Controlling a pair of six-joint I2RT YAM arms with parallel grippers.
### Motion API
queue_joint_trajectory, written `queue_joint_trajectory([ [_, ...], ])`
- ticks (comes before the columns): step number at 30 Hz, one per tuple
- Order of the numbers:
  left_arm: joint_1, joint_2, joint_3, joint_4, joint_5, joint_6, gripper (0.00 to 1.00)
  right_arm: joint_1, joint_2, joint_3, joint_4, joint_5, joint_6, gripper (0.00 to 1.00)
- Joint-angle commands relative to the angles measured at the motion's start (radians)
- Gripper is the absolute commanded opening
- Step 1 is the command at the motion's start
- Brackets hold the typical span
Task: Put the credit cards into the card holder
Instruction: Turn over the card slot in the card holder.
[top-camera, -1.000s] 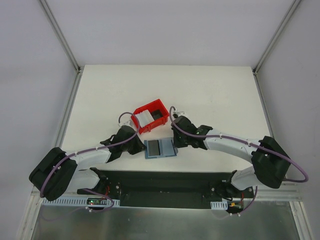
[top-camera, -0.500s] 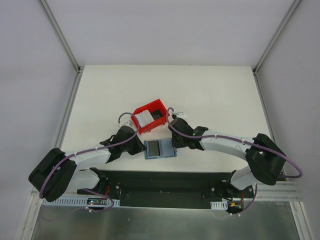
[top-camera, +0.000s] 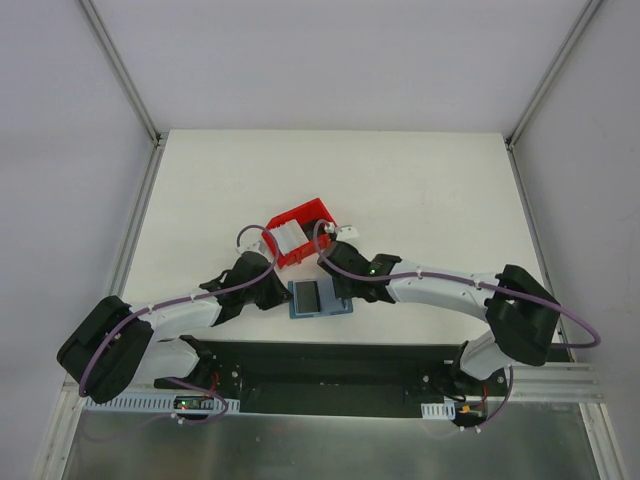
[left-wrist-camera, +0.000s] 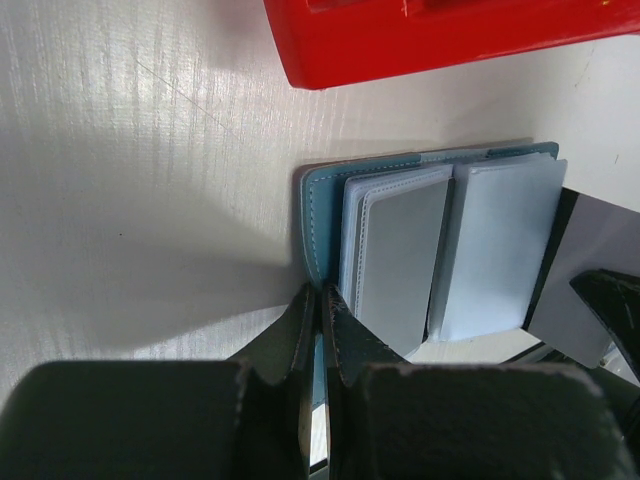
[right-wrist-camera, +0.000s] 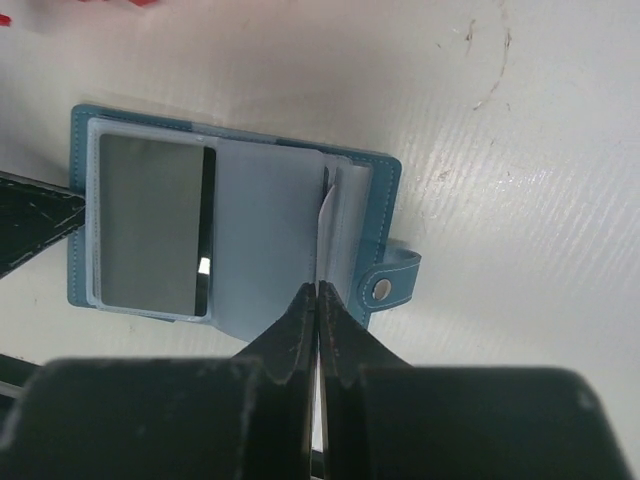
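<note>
WORKBENCH, overhead view: a white table (top-camera: 400, 180) fills the centre of the frame. The left arm (top-camera: 180, 315) reaches in from the lower left and the right arm (top-camera: 440, 288) from the lower right, and they meet near the middle.

Only this camera shows the red bin (top-camera: 300, 213) whole. It sits at an angle just above the meeting point, with a small stack of credit cards (top-camera: 288, 238) lying inside. The left wrist camera catches just the bin's red wall along the top of its frame, and the right wrist camera only red slivers at its upper left.

The card holder (right-wrist-camera: 262, 220) lies open on the table just below the bin, between the two arms.

The wrist cameras supply what the overhead view is too small to tell. In the left wrist view, at lower centre, the left fingers (left-wrist-camera: 314, 304) are pinched together on the teal edge of the holder's cover. In the right wrist view the right fingers (right-wrist-camera: 316, 300) are closed at a thin pale sliver, seen nearly edge-on at the holder's right-hand side. Whether it is a sleeve page of the holder or a card, and whether any card edge has entered the right-hand pocket, cannot be told.

A grey card (right-wrist-camera: 150, 235) with a black stripe sits in the left-hand pocket. The clasp tab (right-wrist-camera: 392, 285), with its small snap, juts from the holder's right side and lies flat on the table.
</note>
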Motion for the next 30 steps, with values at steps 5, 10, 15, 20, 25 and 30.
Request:
queue_joint_trajectory([
  [5,0.009,0.024,-0.033,-0.08,0.003,0.01,0.0,0.072,0.037,0.16,-0.137,0.132,-0.004,0.0],
  [10,0.009,0.022,-0.033,-0.082,0.003,0.012,0.0,0.08,0.06,0.18,-0.161,0.141,-0.003,0.0],
  [15,0.009,0.021,-0.036,-0.082,0.001,0.012,0.0,0.08,0.046,0.171,-0.039,0.022,-0.05,0.0],
  [20,0.009,0.009,-0.033,-0.08,0.003,0.015,0.0,0.082,0.083,0.172,0.049,-0.117,-0.067,0.01],
  [25,0.009,-0.022,-0.047,-0.08,0.0,0.012,0.0,0.068,0.031,0.139,0.026,-0.045,-0.063,0.0],
  [30,0.009,-0.057,-0.044,-0.087,0.012,0.023,0.0,0.048,-0.017,0.102,0.027,-0.02,-0.046,0.0],
])
